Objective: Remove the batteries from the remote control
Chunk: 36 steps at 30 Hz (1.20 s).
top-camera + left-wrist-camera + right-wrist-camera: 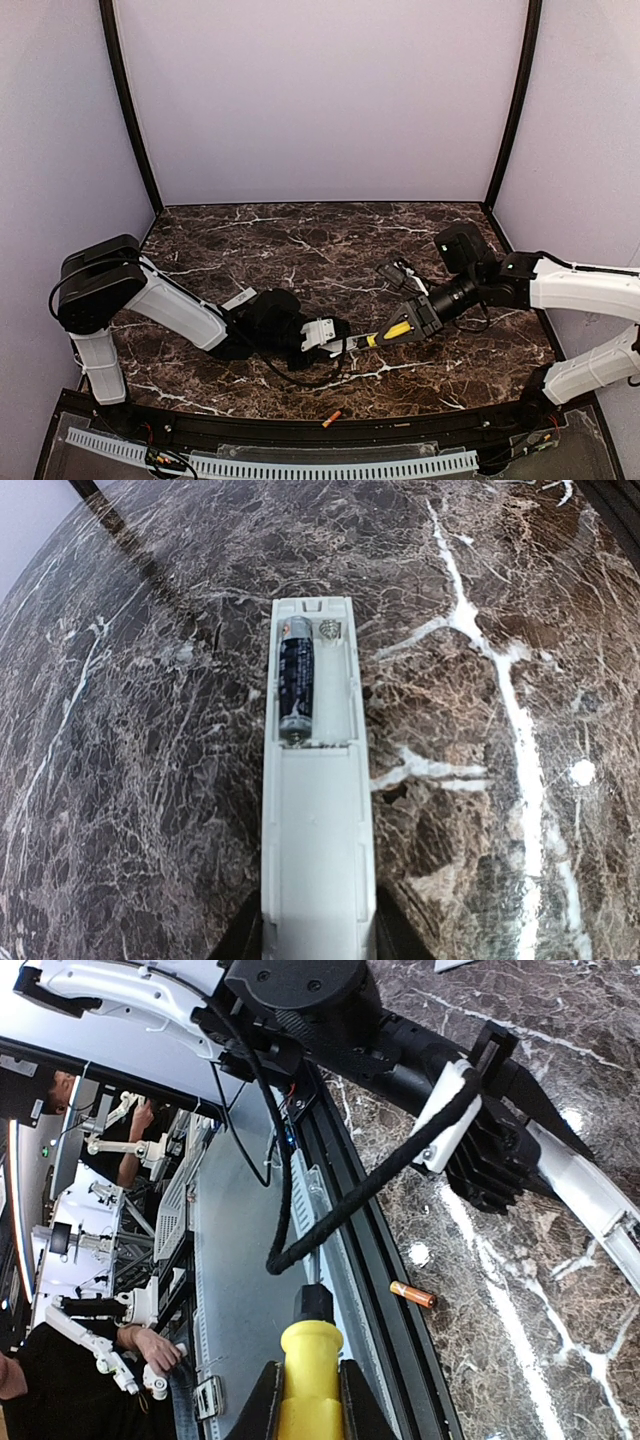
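My left gripper (318, 932) is shut on the near end of the remote control (316, 810) and holds it over the marble with its back up. The battery bay is open. One dark-labelled battery (296, 685) lies in the left slot; the right slot shows a bare spring (330, 630). An orange battery (413, 1294) lies loose at the table's front edge (332, 418). My right gripper (310, 1405) is shut on a yellow stick with dark tip (312, 1345). In the top view the stick (397, 330) points at the remote's (350, 344) far end, which is not held by the left gripper (335, 340).
A flat whitish cover strip (238, 298) lies by the left arm. A black rail (395, 1290) runs along the front edge beside the loose battery. The left arm's black cable (370, 1185) hangs across the right wrist view. Purple walls close in the back and sides.
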{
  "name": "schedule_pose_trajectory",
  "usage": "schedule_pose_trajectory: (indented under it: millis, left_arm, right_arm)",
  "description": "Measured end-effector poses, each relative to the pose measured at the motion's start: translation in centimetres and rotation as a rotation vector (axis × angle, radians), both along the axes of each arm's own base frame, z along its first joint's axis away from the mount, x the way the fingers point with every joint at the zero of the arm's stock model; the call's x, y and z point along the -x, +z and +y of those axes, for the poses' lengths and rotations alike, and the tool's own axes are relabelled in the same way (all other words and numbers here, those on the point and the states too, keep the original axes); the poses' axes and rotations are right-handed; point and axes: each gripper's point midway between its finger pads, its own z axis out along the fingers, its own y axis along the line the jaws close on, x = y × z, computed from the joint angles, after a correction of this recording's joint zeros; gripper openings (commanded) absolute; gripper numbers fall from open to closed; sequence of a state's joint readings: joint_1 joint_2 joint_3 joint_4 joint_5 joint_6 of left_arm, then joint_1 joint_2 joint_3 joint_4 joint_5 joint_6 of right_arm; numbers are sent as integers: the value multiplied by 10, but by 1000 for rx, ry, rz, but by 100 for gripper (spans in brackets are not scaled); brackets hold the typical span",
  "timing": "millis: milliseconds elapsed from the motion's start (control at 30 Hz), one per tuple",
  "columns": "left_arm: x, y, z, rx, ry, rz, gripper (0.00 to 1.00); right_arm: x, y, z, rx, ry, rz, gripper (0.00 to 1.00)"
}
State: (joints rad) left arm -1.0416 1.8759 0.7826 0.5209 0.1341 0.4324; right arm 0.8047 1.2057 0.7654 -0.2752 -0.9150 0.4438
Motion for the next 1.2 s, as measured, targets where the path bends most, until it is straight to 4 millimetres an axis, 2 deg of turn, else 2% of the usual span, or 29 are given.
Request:
schedule_pose_trajectory:
  millis: [367,600,867,1200]
  left_arm:
    - [0,0,1,13,14,6,0]
    - [0,0,4,17,29,10,0]
    - [0,0,6,23,66,55,2]
    - [-10,4,17,-10,253,169,5]
  right_arm:
    - [-16,-11,-12,82,-93,-37,0]
    - [-29,-8,-21,111,-171,-113,0]
    - [-54,0,-35,143,-300,-213,0]
    - [-73,0,-46,191,-406,-281,0]
